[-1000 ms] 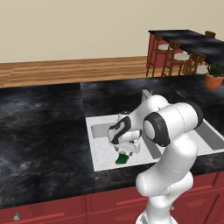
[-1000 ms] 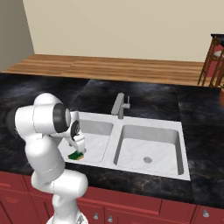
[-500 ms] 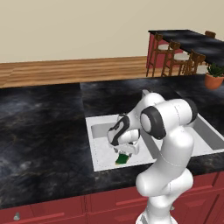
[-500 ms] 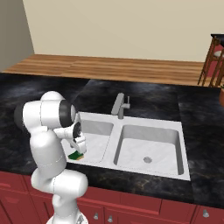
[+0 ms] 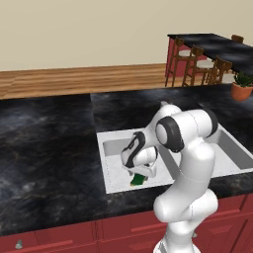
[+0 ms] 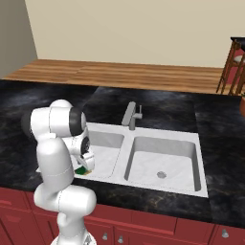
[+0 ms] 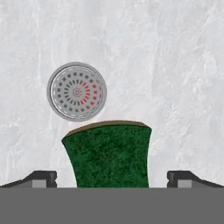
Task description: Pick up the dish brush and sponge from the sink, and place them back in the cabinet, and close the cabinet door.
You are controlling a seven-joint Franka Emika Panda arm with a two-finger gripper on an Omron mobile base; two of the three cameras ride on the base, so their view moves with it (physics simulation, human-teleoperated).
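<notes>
From the left base view, the white arm bends forward and down into the left basin of the white sink (image 5: 111, 163), hand low over the basin floor. The gripper (image 5: 142, 174) sits right above the sponge (image 5: 139, 179), a small dark green block with a yellowish edge peeking out beneath the hand, lying on the basin floor near the front wall. Black stone counter (image 5: 49, 143) wraps all round the sink.

Over to the right base view: same reach, seen from the other side. The gripper (image 6: 85, 167) hangs low in the left basin, and a sliver of green sponge (image 6: 82, 170) shows just under it. The grey metal faucet (image 6: 130, 115) stands behind the divider between the two basins.

Hand view now, looking straight down: the sponge (image 7: 109, 154) is a dark green, rough-textured slab with a thin tan edge along its far side. It lies between the two dark fingertips (image 7: 40, 178), which stand spread wide on either side with a clear gap to the sponge on both. Just beyond it, the round grey drain strainer (image 7: 77, 91) sits in the marbled white basin floor.
</notes>
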